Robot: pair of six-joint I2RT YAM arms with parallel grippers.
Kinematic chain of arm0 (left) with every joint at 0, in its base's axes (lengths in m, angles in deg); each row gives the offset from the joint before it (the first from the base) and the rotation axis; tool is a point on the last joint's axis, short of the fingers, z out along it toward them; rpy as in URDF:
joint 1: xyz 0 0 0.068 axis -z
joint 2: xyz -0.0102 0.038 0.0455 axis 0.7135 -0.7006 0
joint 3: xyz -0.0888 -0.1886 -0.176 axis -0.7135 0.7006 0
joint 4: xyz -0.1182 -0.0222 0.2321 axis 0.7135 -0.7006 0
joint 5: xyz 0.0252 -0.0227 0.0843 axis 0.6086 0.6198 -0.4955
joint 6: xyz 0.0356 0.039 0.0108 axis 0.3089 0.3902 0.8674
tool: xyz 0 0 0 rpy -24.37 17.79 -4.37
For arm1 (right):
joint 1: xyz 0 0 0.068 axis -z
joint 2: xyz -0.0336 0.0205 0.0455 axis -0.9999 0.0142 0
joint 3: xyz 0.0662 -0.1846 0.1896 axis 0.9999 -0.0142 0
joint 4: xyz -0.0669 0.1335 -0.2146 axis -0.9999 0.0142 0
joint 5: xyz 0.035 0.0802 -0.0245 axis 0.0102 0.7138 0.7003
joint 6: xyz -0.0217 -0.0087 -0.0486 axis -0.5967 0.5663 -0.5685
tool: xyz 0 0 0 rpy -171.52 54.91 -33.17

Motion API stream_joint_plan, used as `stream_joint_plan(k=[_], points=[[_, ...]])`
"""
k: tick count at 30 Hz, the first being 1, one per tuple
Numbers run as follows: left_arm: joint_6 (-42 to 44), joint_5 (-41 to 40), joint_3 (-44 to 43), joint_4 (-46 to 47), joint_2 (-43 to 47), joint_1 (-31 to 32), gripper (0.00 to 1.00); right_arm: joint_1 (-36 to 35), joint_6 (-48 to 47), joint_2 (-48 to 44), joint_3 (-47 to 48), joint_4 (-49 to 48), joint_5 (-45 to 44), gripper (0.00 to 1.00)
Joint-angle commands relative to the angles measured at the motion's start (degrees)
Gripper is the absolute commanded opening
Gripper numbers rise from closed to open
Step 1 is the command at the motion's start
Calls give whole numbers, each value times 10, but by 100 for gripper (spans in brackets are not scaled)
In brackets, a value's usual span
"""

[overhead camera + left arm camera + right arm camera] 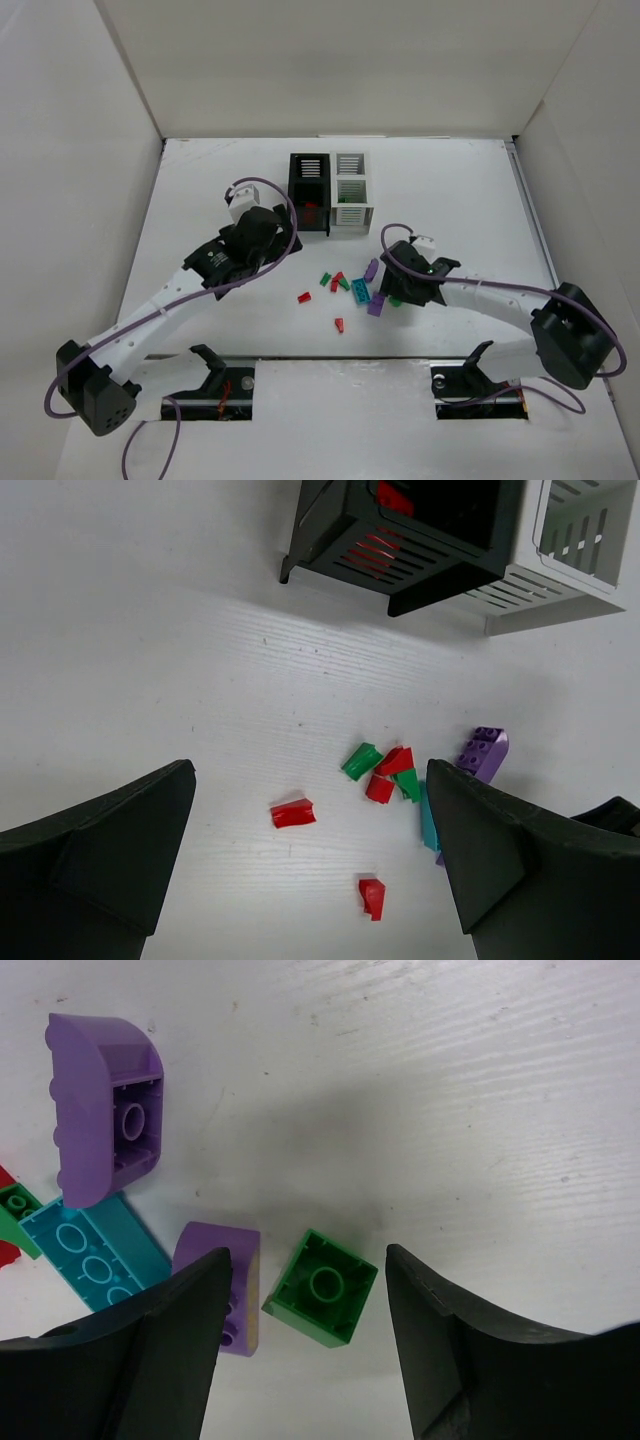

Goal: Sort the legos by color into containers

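Note:
The loose legos lie mid-table: red bricks (304, 297) (339, 324), a red and green cluster (338, 283), a teal brick (360, 292) and purple bricks (371, 269) (376, 305). My right gripper (308, 1253) is open, low over the table, its fingers either side of an upside-down green brick (323, 1288) and not touching it. A small purple brick (225, 1280) lies by its left finger. My left gripper (308, 770) is open and empty, high over the table beside the black container. The black container (308, 190) holds red pieces; the white container (350, 190) stands against it.
In the right wrist view a large purple brick (105, 1110) and the teal brick (90, 1255) lie left of the green one. White walls enclose the table on three sides. Two arm mounts stand at the near edge.

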Motion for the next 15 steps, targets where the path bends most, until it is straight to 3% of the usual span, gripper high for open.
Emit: stream_joint_plan(k=[1, 12, 15], points=[[4, 8, -1, 15, -4, -1, 100, -6, 24, -32, -1, 24, -21, 68], [16, 8, -19, 10, -9, -1, 100, -16, 91, -30, -22, 35, -3, 67], [16, 8, -19, 5, -9, -1, 100, -16, 97, -23, -16, 35, -9, 60]])
